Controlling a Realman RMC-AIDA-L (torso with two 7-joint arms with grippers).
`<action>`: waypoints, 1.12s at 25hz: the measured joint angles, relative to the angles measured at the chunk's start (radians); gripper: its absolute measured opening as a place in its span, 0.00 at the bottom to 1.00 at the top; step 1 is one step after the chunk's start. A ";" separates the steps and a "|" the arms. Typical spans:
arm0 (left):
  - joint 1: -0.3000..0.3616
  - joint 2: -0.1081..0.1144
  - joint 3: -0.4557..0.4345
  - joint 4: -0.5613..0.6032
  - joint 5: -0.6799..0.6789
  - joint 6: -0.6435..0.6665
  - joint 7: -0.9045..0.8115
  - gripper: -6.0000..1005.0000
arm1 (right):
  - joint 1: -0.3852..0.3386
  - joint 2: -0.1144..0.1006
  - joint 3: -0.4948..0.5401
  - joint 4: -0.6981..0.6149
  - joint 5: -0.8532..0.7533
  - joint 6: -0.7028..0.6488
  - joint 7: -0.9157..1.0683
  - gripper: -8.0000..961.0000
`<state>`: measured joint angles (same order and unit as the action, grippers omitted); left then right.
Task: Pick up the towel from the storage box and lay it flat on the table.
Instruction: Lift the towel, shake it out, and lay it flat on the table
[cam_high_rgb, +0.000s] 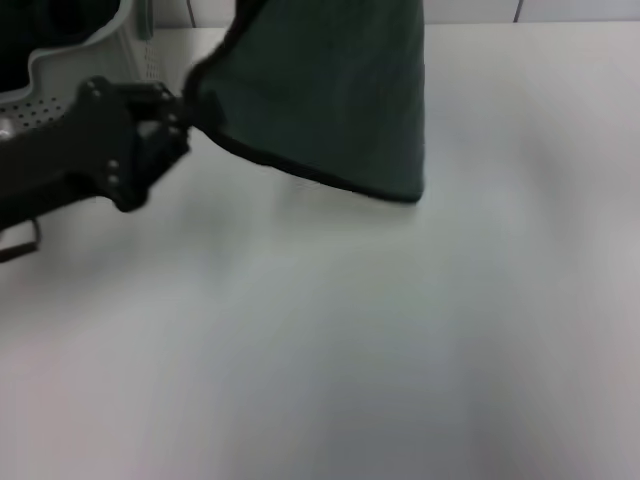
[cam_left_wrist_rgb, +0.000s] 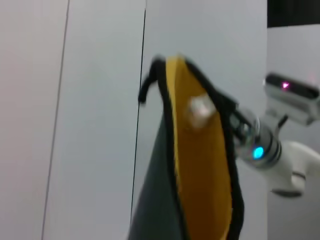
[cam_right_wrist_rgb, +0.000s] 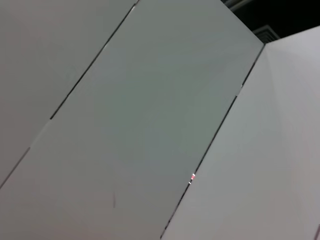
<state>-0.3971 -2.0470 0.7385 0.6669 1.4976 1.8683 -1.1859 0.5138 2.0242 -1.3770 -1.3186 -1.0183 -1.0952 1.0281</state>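
Behind my work area I see a wall (cam_high_rgb: 560, 10) made of big flat panels, pale grey and white. Thin dark lines run between the panels. From my left wrist camera the wall panels (cam_left_wrist_rgb: 100, 120) stand tall, with one dark seam (cam_left_wrist_rgb: 140, 125) going up and down. From my right wrist camera the panels (cam_right_wrist_rgb: 150, 115) look tilted, and the seams (cam_right_wrist_rgb: 220, 125) cross at a slant. A dark strip (cam_right_wrist_rgb: 285, 15) sits in one corner, up above the panels. The light is soft and even, with no hard shadows.

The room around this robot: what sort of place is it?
Probably an indoor lab or test room: a plain white table, bare panelled walls, and a perforated storage box beside a hanging towel.
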 joint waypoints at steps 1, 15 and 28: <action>0.002 0.004 0.000 0.005 -0.010 0.007 -0.005 0.04 | -0.008 0.000 -0.002 -0.001 0.000 0.000 0.002 0.01; -0.033 0.084 -0.017 0.100 -0.156 0.035 -0.236 0.03 | -0.154 -0.004 -0.040 0.050 -0.067 0.054 0.106 0.01; -0.083 0.103 -0.095 0.192 0.041 -0.040 -0.368 0.03 | -0.156 -0.010 -0.044 0.037 -0.247 0.003 0.462 0.01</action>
<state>-0.4803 -1.9443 0.6437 0.8589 1.5390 1.8281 -1.5543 0.3579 2.0140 -1.4207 -1.2816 -1.2655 -1.0926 1.4902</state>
